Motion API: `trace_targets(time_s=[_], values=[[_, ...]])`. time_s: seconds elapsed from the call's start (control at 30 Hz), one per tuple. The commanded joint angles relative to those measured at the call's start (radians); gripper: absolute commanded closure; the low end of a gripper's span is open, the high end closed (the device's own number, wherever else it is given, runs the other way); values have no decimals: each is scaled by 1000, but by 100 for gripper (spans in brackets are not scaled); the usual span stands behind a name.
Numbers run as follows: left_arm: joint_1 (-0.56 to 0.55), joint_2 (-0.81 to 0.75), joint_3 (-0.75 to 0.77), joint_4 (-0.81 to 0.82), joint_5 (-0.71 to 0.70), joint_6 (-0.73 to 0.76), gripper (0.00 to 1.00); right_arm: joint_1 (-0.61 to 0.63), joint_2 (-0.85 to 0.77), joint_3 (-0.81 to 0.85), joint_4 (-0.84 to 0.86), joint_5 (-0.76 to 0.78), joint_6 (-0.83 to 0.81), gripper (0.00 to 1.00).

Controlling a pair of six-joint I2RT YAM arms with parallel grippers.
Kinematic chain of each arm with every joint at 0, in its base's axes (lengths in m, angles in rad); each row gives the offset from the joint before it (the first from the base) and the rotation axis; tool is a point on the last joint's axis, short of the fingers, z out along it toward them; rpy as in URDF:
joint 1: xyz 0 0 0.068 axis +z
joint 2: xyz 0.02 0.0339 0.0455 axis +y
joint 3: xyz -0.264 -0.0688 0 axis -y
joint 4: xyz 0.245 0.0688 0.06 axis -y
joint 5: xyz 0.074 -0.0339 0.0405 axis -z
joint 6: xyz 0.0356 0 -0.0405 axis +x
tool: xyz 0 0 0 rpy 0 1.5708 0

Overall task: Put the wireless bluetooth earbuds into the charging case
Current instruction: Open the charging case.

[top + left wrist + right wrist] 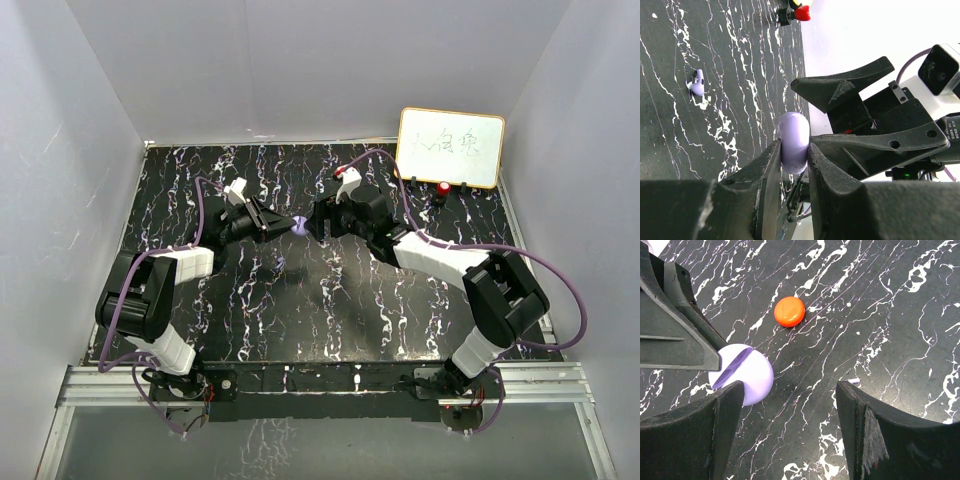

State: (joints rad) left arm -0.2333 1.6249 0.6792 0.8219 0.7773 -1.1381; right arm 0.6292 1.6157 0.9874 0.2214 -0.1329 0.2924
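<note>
My left gripper (794,149) is shut on the pale purple round charging case (793,135), pinching its two flat faces and holding it above the table. From the right wrist view the case (746,371) shows a darker purple slit across it. My right gripper (790,395) is open with nothing between its fingers, and its left finger is just beside the case. In the top view both grippers meet at the case (300,225) over the table's middle. One pale purple earbud (697,82) lies on the table. A small pale purple piece (854,381) peeks out by my right finger.
An orange-red round case (789,311) lies on the black marbled table (330,320) beyond the right gripper. A whiteboard (450,148) stands at the back right with a small red object (443,188) before it. White walls enclose the table.
</note>
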Motion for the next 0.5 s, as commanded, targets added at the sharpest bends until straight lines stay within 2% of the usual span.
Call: trace_targets(time_s=[0.0, 0.47], values=[[-5, -70, 2, 28, 22, -9, 100, 8, 5, 18, 54, 17, 6, 28], [-5, -60, 11, 68, 33, -49, 100, 7, 41, 5, 76, 26, 8, 27]])
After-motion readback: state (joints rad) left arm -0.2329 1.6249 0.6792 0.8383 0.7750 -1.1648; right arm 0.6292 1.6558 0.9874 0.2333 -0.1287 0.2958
